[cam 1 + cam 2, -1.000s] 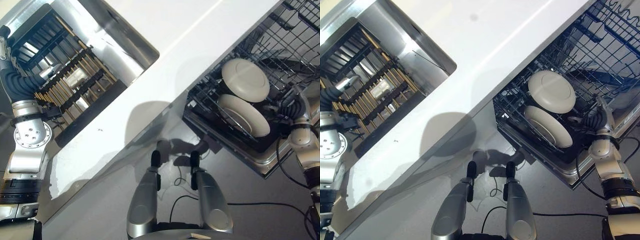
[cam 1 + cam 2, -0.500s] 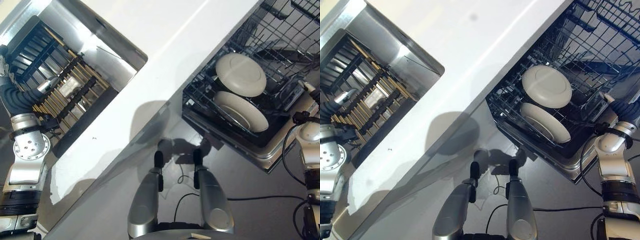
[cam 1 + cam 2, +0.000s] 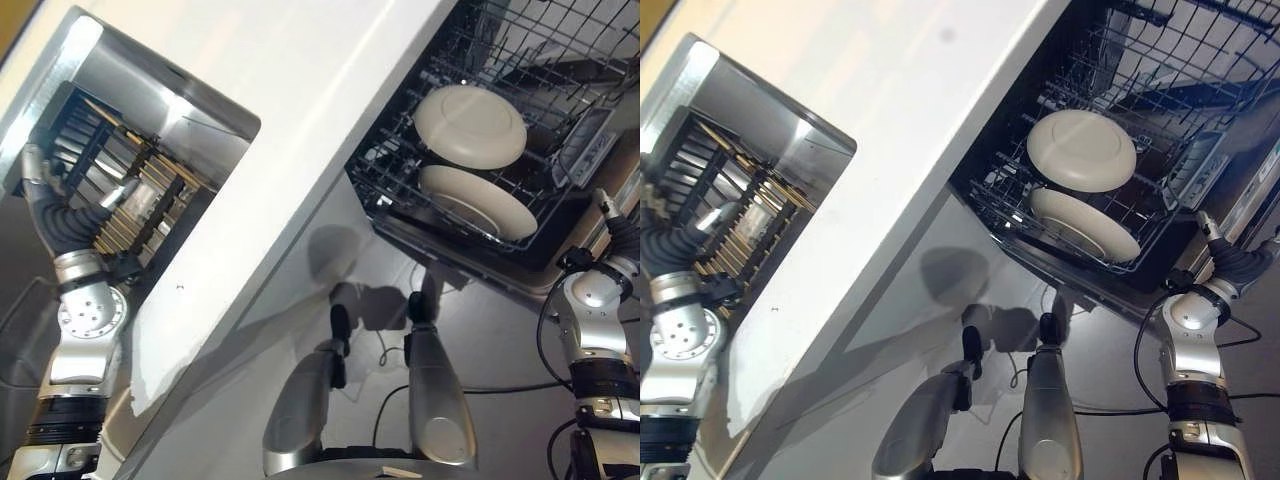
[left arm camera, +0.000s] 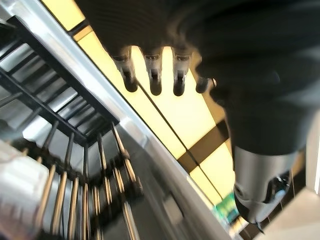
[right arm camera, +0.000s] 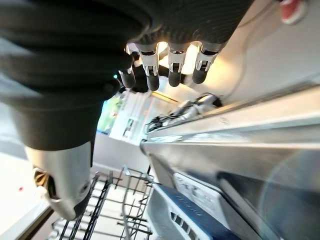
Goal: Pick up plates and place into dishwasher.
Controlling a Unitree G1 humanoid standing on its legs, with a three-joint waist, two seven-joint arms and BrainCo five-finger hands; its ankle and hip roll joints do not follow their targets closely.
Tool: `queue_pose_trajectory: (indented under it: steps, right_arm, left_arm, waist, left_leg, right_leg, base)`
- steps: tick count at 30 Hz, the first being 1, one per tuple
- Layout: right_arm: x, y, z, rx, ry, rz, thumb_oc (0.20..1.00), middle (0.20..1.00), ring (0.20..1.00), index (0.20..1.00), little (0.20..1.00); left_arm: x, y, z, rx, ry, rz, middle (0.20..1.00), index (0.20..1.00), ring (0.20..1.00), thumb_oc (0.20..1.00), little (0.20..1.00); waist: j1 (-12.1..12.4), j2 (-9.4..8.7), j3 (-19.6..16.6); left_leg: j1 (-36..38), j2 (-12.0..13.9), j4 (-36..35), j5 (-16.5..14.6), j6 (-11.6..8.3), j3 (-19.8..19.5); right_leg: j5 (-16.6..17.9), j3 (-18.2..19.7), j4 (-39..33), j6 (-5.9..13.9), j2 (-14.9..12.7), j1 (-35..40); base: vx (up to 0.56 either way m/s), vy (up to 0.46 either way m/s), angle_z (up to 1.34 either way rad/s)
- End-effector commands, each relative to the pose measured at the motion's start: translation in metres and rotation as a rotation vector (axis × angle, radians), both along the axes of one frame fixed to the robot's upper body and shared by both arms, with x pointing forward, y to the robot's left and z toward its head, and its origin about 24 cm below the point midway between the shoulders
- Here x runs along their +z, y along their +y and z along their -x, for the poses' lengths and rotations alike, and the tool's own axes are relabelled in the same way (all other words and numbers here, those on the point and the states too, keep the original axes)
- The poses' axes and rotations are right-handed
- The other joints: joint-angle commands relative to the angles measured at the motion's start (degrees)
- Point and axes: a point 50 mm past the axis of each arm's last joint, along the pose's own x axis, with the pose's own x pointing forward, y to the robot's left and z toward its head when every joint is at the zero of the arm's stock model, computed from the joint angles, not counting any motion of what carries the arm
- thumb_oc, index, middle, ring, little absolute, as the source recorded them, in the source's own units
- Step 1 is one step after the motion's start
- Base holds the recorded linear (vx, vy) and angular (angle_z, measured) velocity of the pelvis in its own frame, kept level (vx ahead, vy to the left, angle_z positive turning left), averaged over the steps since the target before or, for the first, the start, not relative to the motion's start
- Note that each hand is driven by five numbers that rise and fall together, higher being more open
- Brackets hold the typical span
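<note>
Right hand [image 5: 165, 62] pulled back off the rack [image 3: 470, 40] since before, holding nothing.
Two plates [image 3: 470, 125] sit upright in it; wrist cams show both hands relaxed, left hand [image 4: 160, 65] empty over the sink rack [image 3: 120, 190].

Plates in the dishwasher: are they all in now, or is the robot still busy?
Two cream plates already stand in the dishwasher rack. Nothing is in hand: the right hand and the left hand both hold nothing. The left hand is by the sink's dish rack; whether plates remain there can't be made out.
</note>
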Motion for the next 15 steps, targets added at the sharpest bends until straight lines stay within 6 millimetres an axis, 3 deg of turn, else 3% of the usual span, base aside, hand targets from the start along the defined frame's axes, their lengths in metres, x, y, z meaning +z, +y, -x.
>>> queue_pose_trajectory:
  steps: [1,6,15]
  right_arm:
    - [0.052,-0.003,-0.003,0.063,-0.192,0.102,1.0,1.0,1.0,1.0,1.0]
    - [0.058,-0.002,-0.008,0.129,-0.237,0.09,1.0,1.0,1.0,1.0,1.0]
    - [0.085,0.005,-0.002,0.063,-0.37,0.167,1.0,1.0,1.0,1.0,1.0]
  left_arm:
    - [-0.01,-0.039,-0.005,-0.107,-0.085,0.157,1.0,1.0,1.0,1.0,1.0]
    - [-0.011,-0.04,-0.004,-0.11,-0.077,0.176,1.0,1.0,1.0,1.0,1.0]
    - [-0.009,-0.038,-0.003,-0.09,-0.086,0.178,1.0,1.0,1.0,1.0,1.0]
  waist:
    - [-3.06,3.25,1.82]
    - [-2.46,3.6,1.82]
    - [-1.04,3.08,1.82]
  left_leg:
    - [-4.05,2.49,9.29,-2.57,-2.0,-3.5]
    - [-5.34,1.86,10.58,-3.07,-1.97,-3.12]
    - [-6.29,1.71,9.63,-2.76,-1.77,-3.46]
  right_leg:
    - [3.16,-1.22,-7.77,-0.54,-1.84,3.31]
    - [3.49,-0.68,-7.32,-0.17,-2.95,2.05]
    - [4.2,-1.34,-7.87,0.83,-3.76,1.45]
  base:
    - [-0.02,0.131,-0.04]
    - [-0.01,0.098,0.0]
    - [-0.01,0.035,0.05]
